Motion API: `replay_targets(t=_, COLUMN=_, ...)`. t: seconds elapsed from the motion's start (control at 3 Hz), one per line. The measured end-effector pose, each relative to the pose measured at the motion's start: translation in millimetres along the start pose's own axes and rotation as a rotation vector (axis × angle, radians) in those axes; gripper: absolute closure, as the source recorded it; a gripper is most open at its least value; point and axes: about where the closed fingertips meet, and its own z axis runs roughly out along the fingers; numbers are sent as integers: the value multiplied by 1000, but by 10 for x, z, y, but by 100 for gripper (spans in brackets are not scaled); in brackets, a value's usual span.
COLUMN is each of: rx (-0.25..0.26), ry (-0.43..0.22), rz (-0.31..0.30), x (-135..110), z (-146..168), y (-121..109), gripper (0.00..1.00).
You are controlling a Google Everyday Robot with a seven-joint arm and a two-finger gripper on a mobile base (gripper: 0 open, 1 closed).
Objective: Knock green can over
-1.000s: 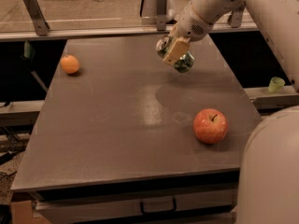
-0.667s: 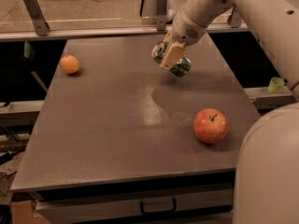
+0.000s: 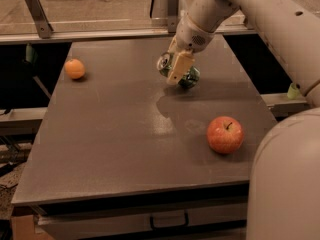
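The green can [image 3: 190, 77] is at the back middle of the grey table [image 3: 120, 139]. It is tipped over with its silver top pointing left and its dark green body to the right. My gripper [image 3: 178, 68] comes down from the upper right and sits right over the can, covering its middle. The can shows on both sides of the gripper.
A red apple [image 3: 225, 134] lies on the table's right front. A small orange [image 3: 75, 68] lies at the back left. A metal rail [image 3: 100, 26] runs behind the table. A small pale-green cup [image 3: 293, 90] stands off the table at the right. My white arm fills the right side.
The gripper and the can have moved left and toward the front together. The can now leans further over, its silver top showing to the left.
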Motion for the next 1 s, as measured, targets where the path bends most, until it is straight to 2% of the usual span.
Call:
replay_targets(t=0.33, rx=-25, ry=-13, rz=-7, x=-38, z=70, y=104, gripper=0)
replay_targets(t=0.67, rx=-26, ry=-14, rz=-5, x=-31, z=73, y=110, gripper=0)
replay_targets(t=1.0, rx=16, ry=-86, rz=33, x=110, z=-103, y=15, gripper=0)
